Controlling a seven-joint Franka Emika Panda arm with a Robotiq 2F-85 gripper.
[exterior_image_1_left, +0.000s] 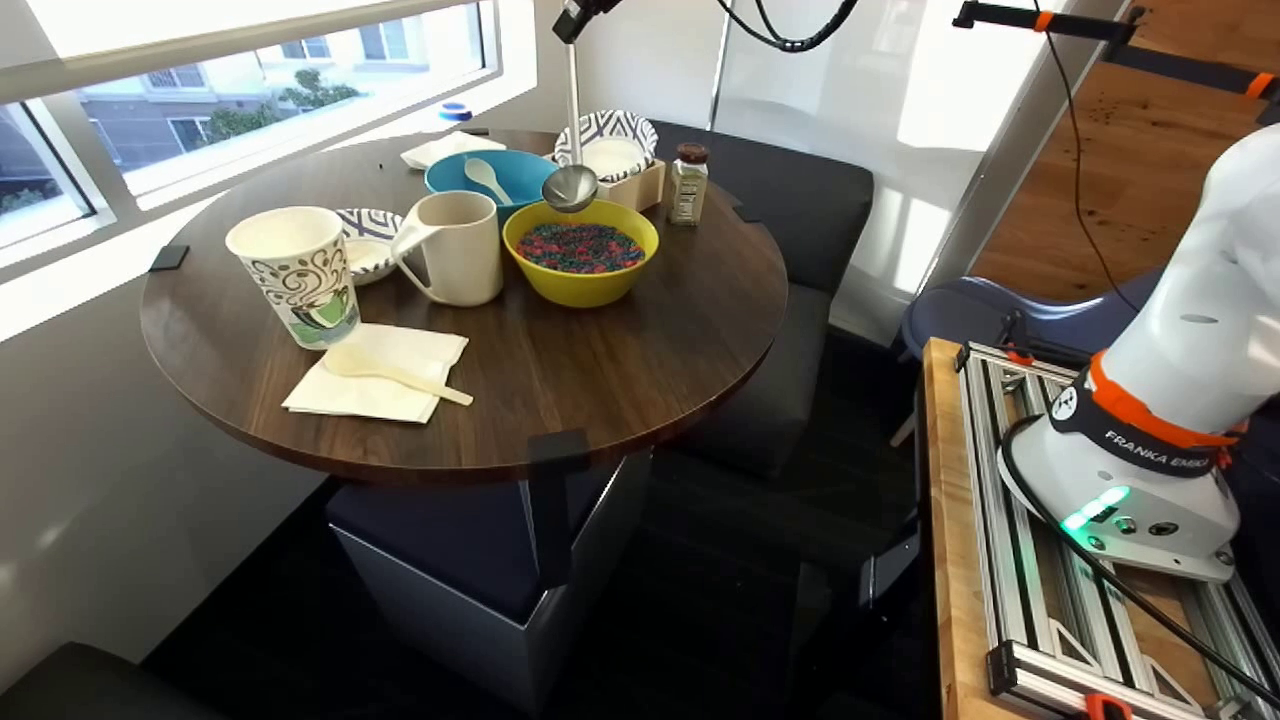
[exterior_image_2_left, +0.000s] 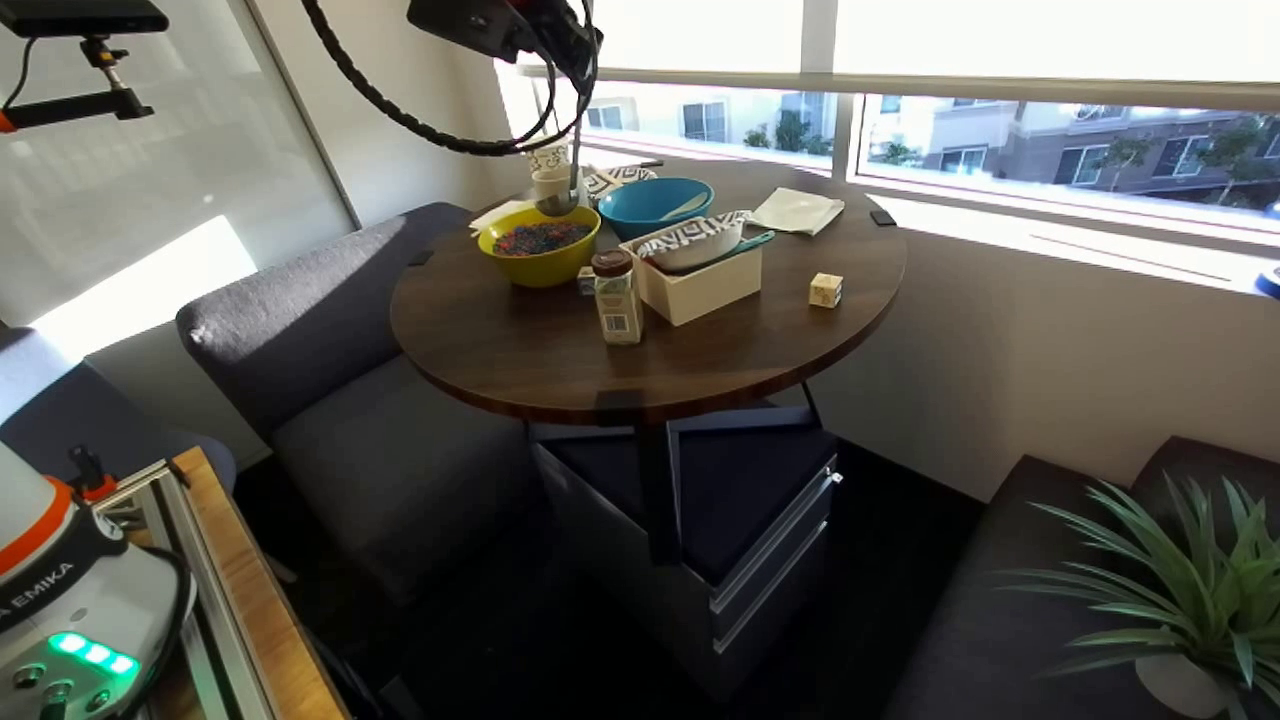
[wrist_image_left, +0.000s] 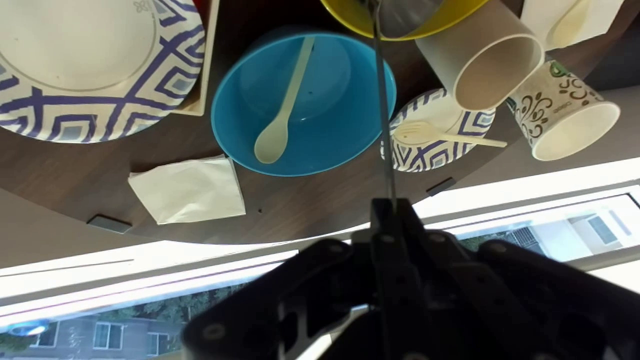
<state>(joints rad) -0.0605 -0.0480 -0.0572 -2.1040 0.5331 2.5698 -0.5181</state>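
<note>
My gripper (wrist_image_left: 392, 206) is shut on the thin handle of a metal ladle (wrist_image_left: 382, 100). In both exterior views the gripper (exterior_image_1_left: 573, 24) is high above the round table, and the ladle (exterior_image_1_left: 570, 188) hangs down nearly upright. The ladle's cup is over the yellow bowl (exterior_image_1_left: 580, 288), near its rim; whether it touches the rim I cannot tell. The yellow bowl (exterior_image_2_left: 540, 270) holds many small red, blue and dark bits. What is in the ladle's cup is not clear. Beside it stands a blue bowl (wrist_image_left: 320, 145) with a pale spoon (wrist_image_left: 280, 120) inside.
On the table (exterior_image_1_left: 620, 370) are a beige mug (exterior_image_1_left: 465, 250), a paper cup (exterior_image_1_left: 300, 275), a seasoning jar (exterior_image_2_left: 617, 300), a box (exterior_image_2_left: 700, 290) holding patterned paper bowls, a patterned plate with a fork (wrist_image_left: 425, 134), napkins (wrist_image_left: 190, 192) and a wooden cube (exterior_image_2_left: 826, 290). Windows border the table.
</note>
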